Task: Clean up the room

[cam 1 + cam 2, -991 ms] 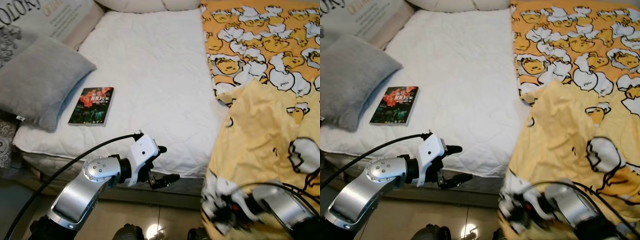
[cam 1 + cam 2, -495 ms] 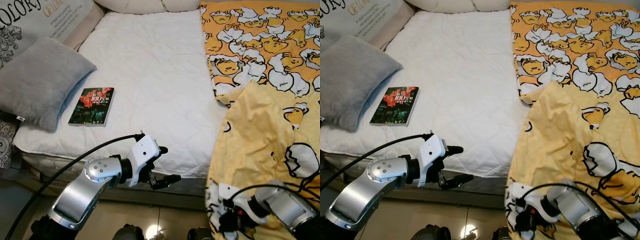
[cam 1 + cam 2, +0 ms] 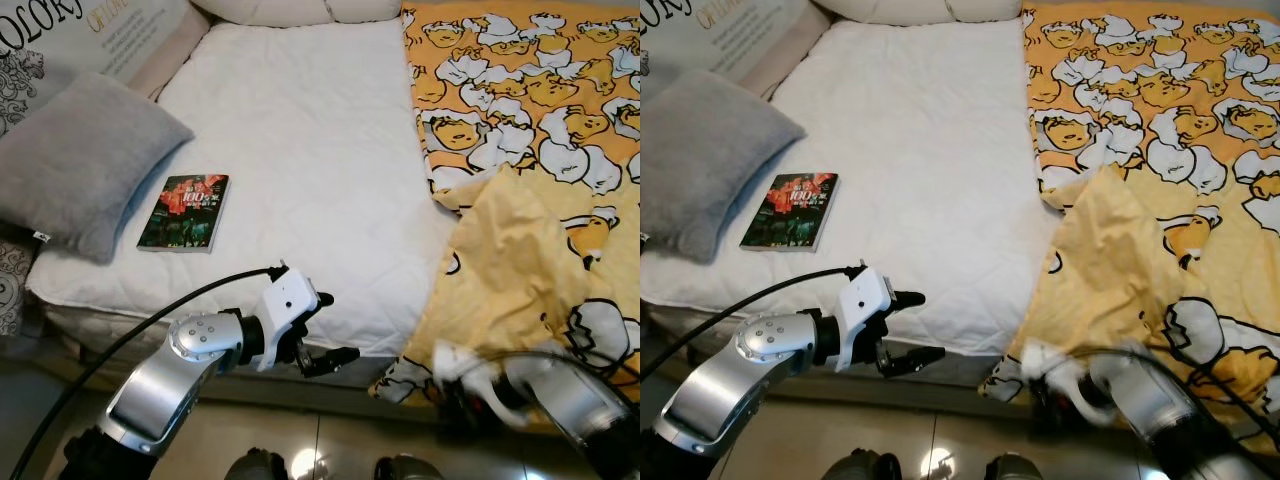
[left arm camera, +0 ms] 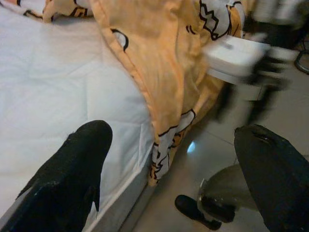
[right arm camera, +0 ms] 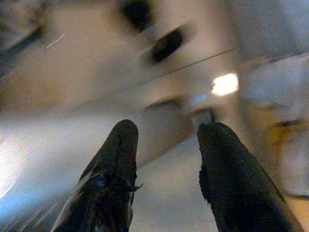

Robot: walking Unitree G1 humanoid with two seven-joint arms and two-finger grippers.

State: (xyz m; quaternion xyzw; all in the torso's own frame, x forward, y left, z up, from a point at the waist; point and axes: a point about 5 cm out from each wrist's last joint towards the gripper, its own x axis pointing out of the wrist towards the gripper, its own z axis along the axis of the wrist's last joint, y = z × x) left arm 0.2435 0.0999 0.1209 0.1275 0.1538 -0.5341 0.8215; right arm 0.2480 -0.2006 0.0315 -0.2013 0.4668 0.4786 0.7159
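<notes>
- The yellow-orange duvet printed with white cartoon ducks covers the robot's right side of the white quilted mattress; its near corner is folded over, showing the plain yellow underside, and its lower edge hangs off the foot of the bed towards the glossy tiled floor.
- The right gripper sits low at that hanging edge, blurred in the head views. In its wrist view the jaws stand a moderate gap apart with nothing between them.
- The left gripper hovers at the mattress's near edge, jaws spread wide and empty, pointing across towards the duvet's hem.
- Risk, as I judge it: the right arm's black cable lies over the draped fabric, so a pull could snag the cloth and drag more of it to the floor.
- Another risk: closing on a single thin layer at the hem would lift only a flap, leaving the fold bunched.
- The duvet's long axis runs from the bed's foot towards the cream pillows at the head; the folded corner points up and towards the bed's centre.
- A dark paperback book with a red cover picture lies flat near the grey velvet cushion, its long axis also head to foot, well apart from both grippers.
</notes>
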